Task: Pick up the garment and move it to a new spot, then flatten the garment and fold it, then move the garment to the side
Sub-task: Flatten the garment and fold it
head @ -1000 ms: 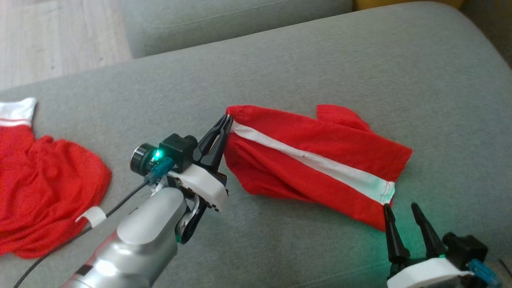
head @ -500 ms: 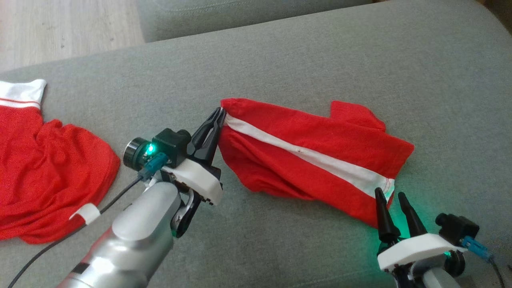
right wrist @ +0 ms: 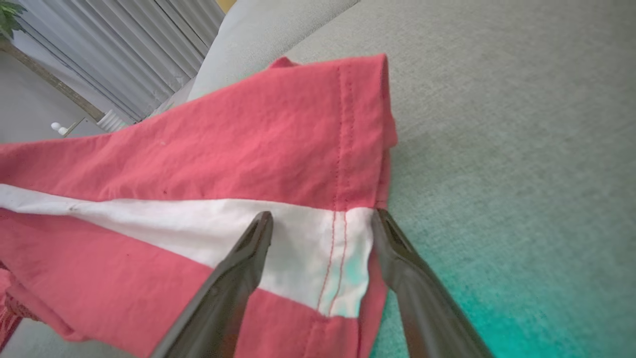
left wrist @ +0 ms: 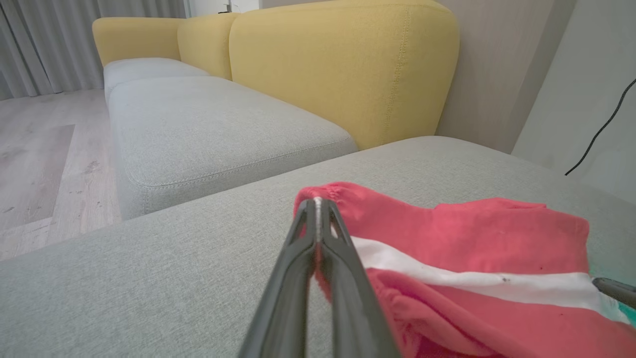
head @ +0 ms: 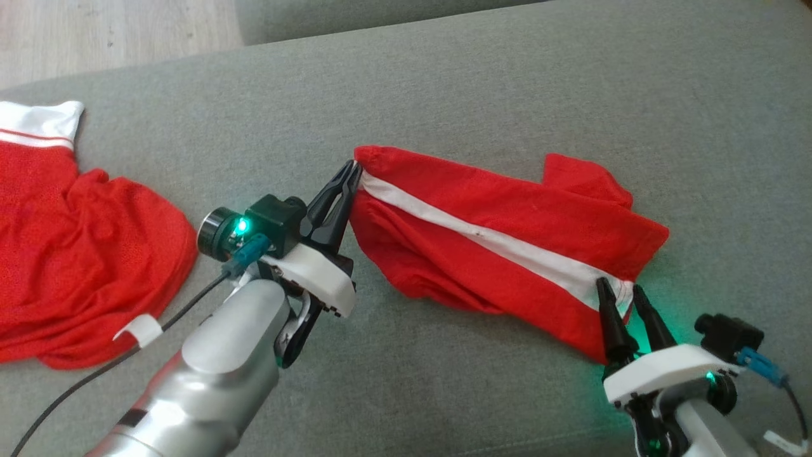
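**Fig.** Red garment lies rumpled, stretched lengthwise, mid-seat on grey cushion. Left claw is pinched together on one end, at the white stripe, anchoring that end. Right claw, fingers apart, straddles the stripe's hem at the opp. end w/o gripping yet. Judged aim: hold both ends, pull taut to flatten. Second red cloth sits well apart, at left.

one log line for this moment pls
left gripper: shut on red garment | right gripper: open, fingers straddling its white-striped hem | second grasp not yet made
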You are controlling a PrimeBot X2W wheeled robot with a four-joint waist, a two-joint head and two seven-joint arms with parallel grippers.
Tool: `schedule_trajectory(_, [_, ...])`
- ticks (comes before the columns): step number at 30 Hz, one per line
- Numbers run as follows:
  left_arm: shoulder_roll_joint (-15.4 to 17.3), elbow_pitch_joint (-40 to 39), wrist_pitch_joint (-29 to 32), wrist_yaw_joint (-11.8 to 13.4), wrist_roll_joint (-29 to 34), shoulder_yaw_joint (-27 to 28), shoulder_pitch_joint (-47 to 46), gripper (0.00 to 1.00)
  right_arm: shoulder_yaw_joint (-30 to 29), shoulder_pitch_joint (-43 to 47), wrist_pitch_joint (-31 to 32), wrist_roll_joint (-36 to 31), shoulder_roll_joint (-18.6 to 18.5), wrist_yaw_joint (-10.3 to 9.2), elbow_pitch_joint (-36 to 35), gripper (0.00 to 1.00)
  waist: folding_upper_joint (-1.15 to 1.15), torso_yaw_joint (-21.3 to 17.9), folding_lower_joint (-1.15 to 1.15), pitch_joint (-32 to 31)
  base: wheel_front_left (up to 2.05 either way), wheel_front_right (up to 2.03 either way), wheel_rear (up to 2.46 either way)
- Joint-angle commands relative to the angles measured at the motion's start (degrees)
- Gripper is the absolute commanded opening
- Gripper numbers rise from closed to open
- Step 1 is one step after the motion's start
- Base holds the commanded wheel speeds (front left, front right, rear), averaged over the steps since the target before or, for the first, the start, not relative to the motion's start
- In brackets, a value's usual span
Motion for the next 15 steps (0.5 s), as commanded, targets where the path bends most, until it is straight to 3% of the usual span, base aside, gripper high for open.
schedule_trajectory(1, [0.9, -0.9, -0.3, -0.1, 0.6, 2.6, -3.6, 0.0, 1.3, -1.4, -0.4, -0.1, -0.7, 0.39, -1.6, 1.0, 0.0, 0.2, 0.0, 0.1, 0.0, 0.0, 0.0])
schedule_trajectory(10, [0.2, 0.0, -0.3, -0.7, 1.5, 3.5, -3.4, 0.0, 2.8, -1.1, -0.4, 1.3, -0.6, 0.39, -1.0, 1.0, 0.0, 1.0, 0.0, -0.3, 0.0, 0.0, 0.0])
schedule_trajectory(12, [0.1, 0.2, -0.3, -0.8, 1.6, 3.7, -3.3, 0.0, 3.1, -1.1, -0.4, 1.5, -0.7, 0.39, -0.3, 0.95, 0.0, 1.1, 0.0, -0.5, 0.0, 0.0, 0.0])
schedule_trajectory(13, [0.0, 0.2, -0.3, -0.9, 1.6, 3.8, -3.3, 0.0, 3.3, -1.1, -0.4, 1.6, -0.7, 0.39, 0.1, 0.89, 0.0, 1.2, 0.0, -0.6, 0.0, 0.0, 0.0])
schedule_trajectory(14, [0.0, 0.3, -0.3, -1.0, 1.7, 3.9, -3.2, 0.0, 3.6, -1.2, -0.4, 1.7, -0.7, 0.39, 0.4, 0.76, 0.0, 1.2, 0.0, -0.7, 0.0, 0.0, 0.0])
schedule_trajectory(15, [-0.1, 0.4, -0.3, -1.0, 1.8, 3.9, -3.2, 0.0, 3.8, -1.3, -0.4, 1.7, -0.8, 0.39, 0.7, 0.54, 0.0, 1.2, 0.0, -0.7, 0.0, 0.0, 0.0])
